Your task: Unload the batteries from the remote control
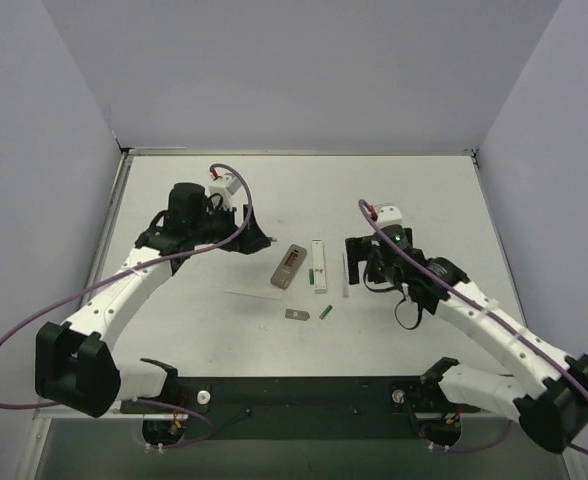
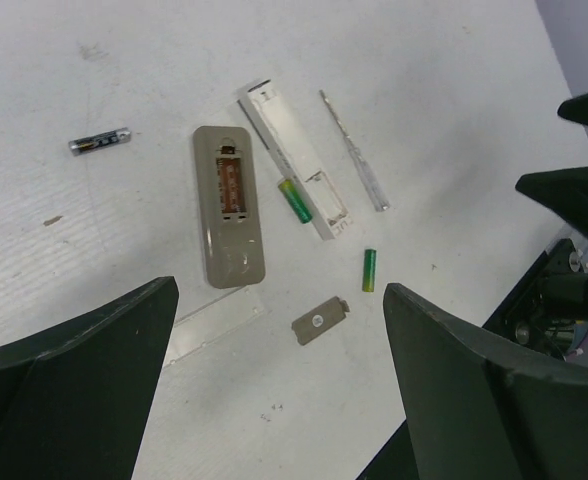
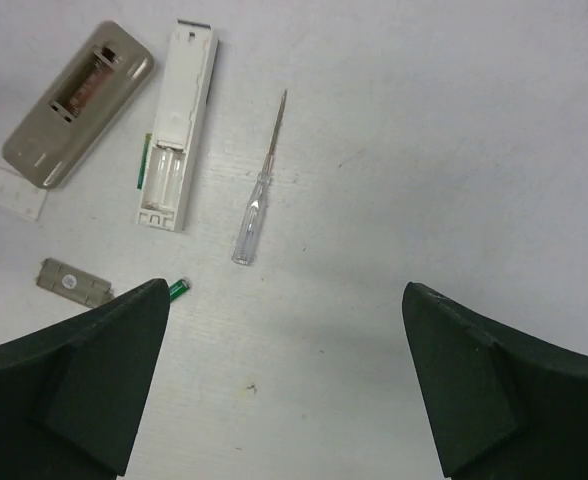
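Note:
The tan-grey remote control (image 1: 290, 265) (image 2: 230, 205) (image 3: 79, 103) lies flat at mid-table, its recessed slot (image 2: 233, 182) facing up and brownish inside. One green battery (image 2: 294, 200) (image 3: 141, 160) rests against the white strip. Another green battery (image 1: 326, 311) (image 2: 370, 270) (image 3: 179, 289) lies loose nearer the arms. My left gripper (image 1: 257, 238) (image 2: 279, 400) hovers open left of the remote, holding nothing. The right gripper (image 1: 359, 265) (image 3: 284, 390) stands open over bare table to the right, its left finger (image 3: 84, 380) partly covering the loose battery.
A narrow white strip (image 1: 319, 266) (image 2: 294, 158) lies beside the remote. Right of it is a clear-handled screwdriver (image 1: 345, 272) (image 3: 259, 190). A small grey plate (image 1: 296, 313) (image 2: 321, 320), a transparent strip (image 1: 254, 295) (image 2: 209, 325) and a black-and-silver battery (image 2: 99, 142) also lie about.

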`<state>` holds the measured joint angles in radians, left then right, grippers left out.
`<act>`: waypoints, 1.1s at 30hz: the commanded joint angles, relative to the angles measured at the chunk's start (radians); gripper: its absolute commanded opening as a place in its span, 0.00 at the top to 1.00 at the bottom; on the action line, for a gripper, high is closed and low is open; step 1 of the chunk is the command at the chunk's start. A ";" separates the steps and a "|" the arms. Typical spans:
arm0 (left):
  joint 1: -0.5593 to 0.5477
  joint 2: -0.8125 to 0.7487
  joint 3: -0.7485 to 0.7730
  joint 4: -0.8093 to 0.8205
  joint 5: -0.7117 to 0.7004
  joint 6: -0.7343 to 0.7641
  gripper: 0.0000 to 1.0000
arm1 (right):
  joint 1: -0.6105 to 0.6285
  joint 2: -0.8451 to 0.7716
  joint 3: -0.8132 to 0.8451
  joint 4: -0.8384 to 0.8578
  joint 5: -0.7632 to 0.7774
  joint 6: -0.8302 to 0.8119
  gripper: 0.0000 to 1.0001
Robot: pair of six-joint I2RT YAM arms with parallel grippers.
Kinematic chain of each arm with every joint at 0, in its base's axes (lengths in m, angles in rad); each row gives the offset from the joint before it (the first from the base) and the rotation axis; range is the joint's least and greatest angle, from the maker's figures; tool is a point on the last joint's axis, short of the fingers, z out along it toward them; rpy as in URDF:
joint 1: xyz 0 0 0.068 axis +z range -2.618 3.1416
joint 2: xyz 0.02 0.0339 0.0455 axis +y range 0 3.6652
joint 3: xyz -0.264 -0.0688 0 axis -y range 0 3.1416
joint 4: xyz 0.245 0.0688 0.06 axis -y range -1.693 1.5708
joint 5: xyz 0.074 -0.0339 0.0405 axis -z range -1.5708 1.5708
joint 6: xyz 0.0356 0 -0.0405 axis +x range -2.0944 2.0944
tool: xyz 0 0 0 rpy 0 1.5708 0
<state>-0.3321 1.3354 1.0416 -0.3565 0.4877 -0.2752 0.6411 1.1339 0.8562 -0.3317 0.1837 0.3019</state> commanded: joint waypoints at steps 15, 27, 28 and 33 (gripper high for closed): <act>-0.062 -0.435 -0.207 0.234 -0.092 -0.012 0.04 | -0.001 -0.526 -0.071 -0.069 0.186 0.117 0.00; -0.061 -0.493 -0.261 0.294 -0.101 -0.027 0.04 | -0.001 -0.580 -0.112 -0.058 0.226 0.138 0.00; -0.061 -0.493 -0.256 0.294 -0.103 -0.027 0.04 | -0.001 -0.583 -0.109 -0.058 0.226 0.138 0.00; -0.059 -0.502 -0.262 0.291 -0.106 -0.022 0.04 | -0.003 -0.586 -0.098 -0.055 0.227 0.123 0.00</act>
<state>-0.3920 0.8577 0.7769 -0.1303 0.3893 -0.3027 0.6411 0.5533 0.7437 -0.4084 0.3790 0.4297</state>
